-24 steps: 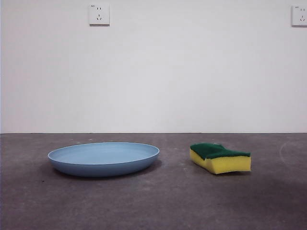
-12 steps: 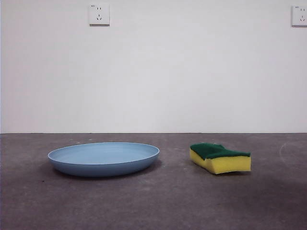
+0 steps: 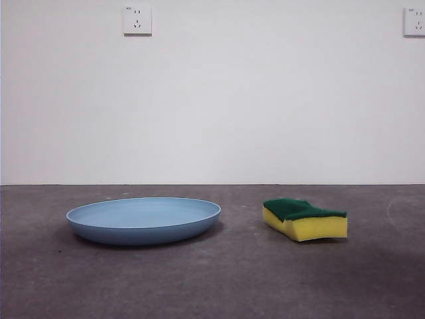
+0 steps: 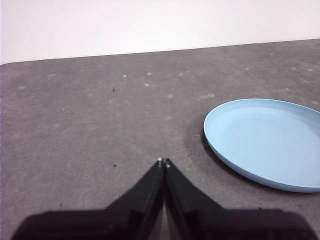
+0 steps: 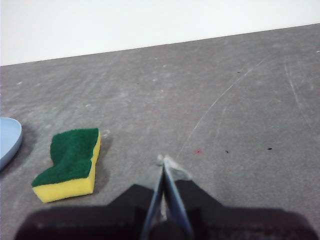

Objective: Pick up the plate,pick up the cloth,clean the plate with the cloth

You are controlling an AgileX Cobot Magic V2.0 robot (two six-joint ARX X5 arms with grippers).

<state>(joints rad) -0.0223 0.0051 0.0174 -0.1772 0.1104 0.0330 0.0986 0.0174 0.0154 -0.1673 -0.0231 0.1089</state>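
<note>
While both arms hang back off the work, neither touches anything; left gripper (image 4: 163,161) has its jaws pressed together tip to tip, holding nothing, above bare table (image 4: 100,125); the plate (image 4: 265,145) lies off to one side of it, near but apart, flat on the surface. Right gripper (image 5: 164,161) likewise has jaws pinched together on nothing; the cloth (image 5: 70,162) sits near it, to the side, apart, with the plate's rim (image 5: 9,140) just showing beyond the cloth.

From the front view: plate (image 3: 143,219) toward the table's left side, cloth (image 3: 304,218) toward the right, the two well apart with bare table (image 3: 239,279) between them; both roughly mid-depth, away from the far edge by the wall (image 3: 212,100); no arm in this view.

Plate: light blue, smooth matte plastic look, round, wide, shallow, low raised rim; resting upright on its base. Cloth: actually a sponge block, yellow foam body, dark green scouring layer facing up, wavy waisted sides, lying flat. Table: dark grey, rough, speckled and scuffed with pale scratch lines. Two white sockets (image 3: 137,20) on the wall.
</note>
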